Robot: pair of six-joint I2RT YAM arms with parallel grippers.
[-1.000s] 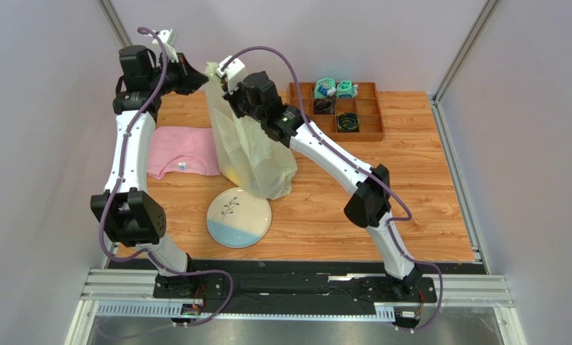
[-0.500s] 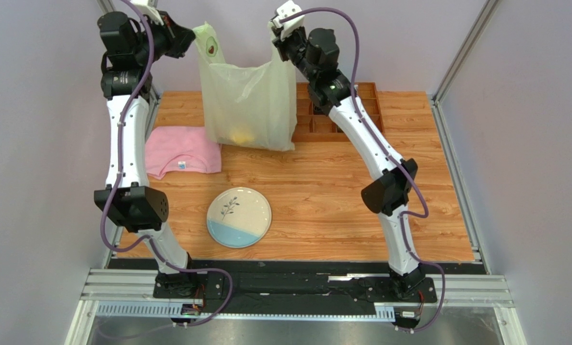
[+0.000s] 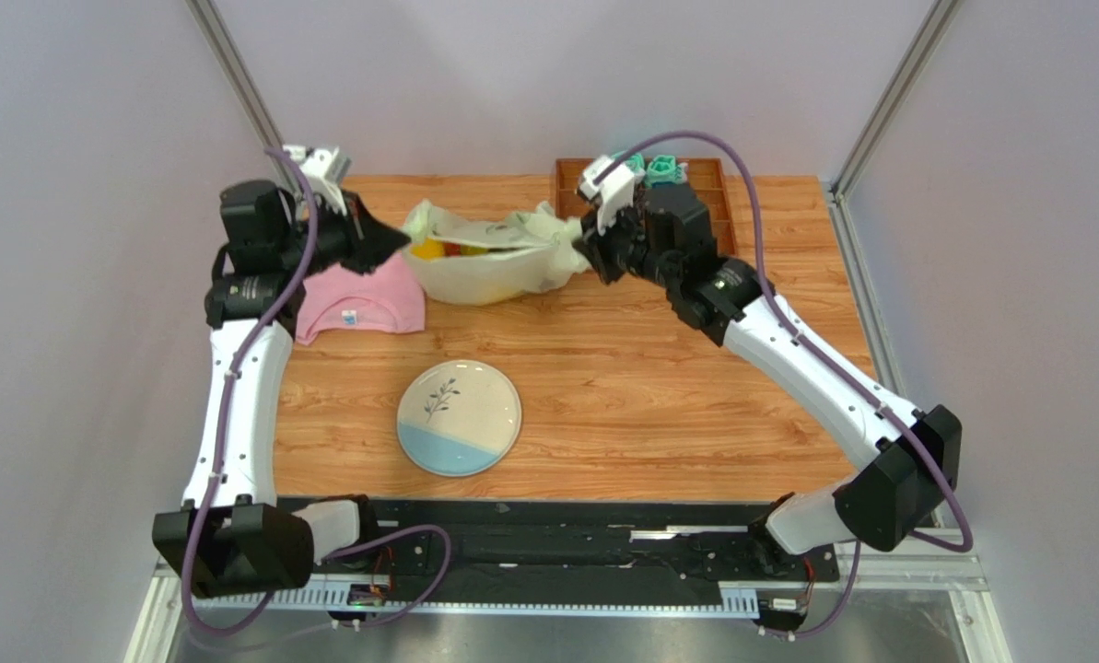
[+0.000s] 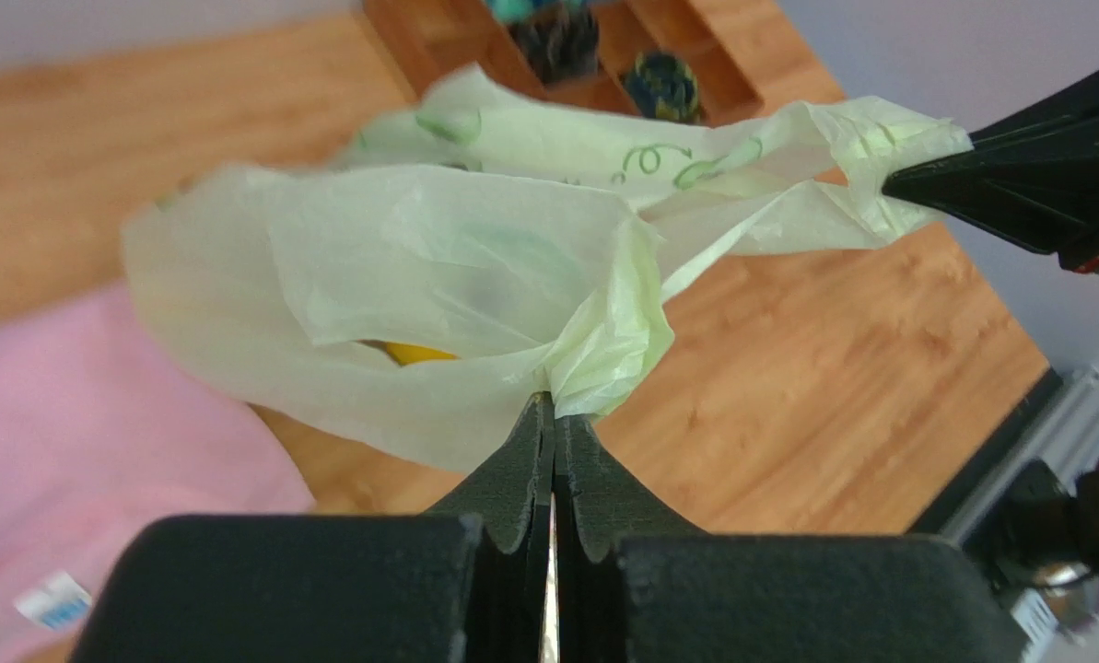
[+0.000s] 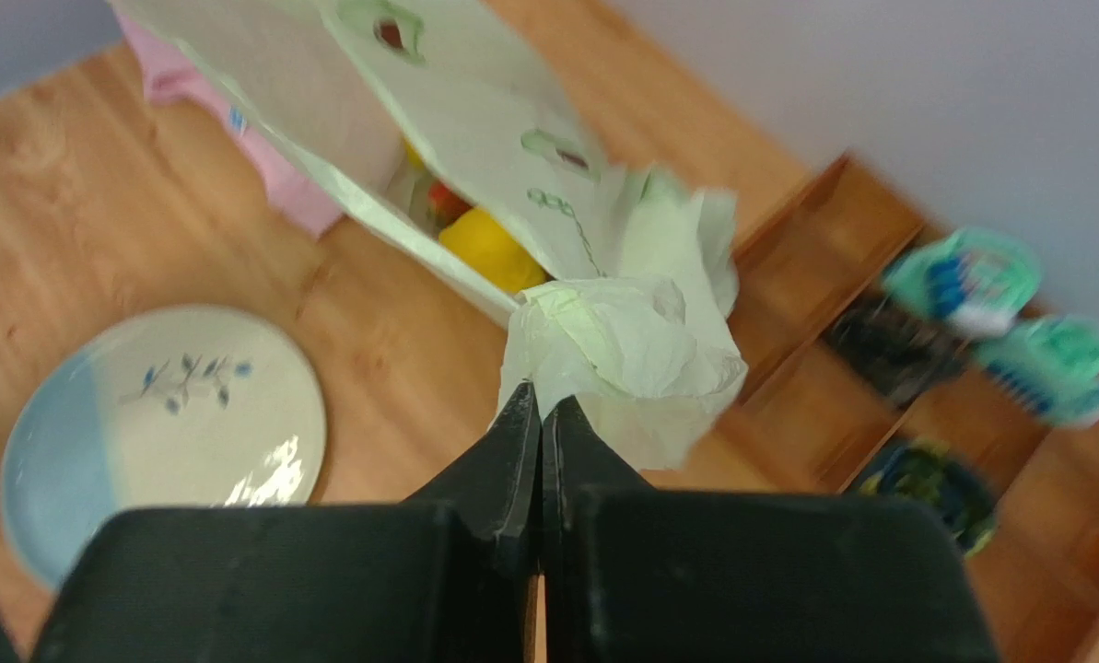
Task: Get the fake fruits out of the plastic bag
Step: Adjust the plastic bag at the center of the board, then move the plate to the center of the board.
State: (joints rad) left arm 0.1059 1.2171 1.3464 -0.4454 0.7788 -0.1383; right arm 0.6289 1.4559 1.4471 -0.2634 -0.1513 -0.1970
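Thin, limp plastic bag [image 3: 492, 270] sags over the far desk [image 3: 624, 401] between left jaws and right jaws, each clamped on a bunched end; light fake fruits [image 5: 497, 246] sit inside.

Left pincer [image 3: 405, 245], right pincer [image 3: 584, 253] both clamped; arms extended forward

Soft, even light; the wrist views lose sharpness away from the fingertips.
The top view is bright and flat, with only faint shadows on the table [image 3: 652, 387]. In the right wrist view a white glare patch sits on the plate [image 5: 126, 428], low and left of the right gripper [image 5: 541, 408], and the wooden tray [image 5: 804, 401] to its right is smeared. In the left wrist view light glows through the plastic bag [image 4: 444, 276] just above the left gripper [image 4: 555, 415], and the tray beyond is out of focus.
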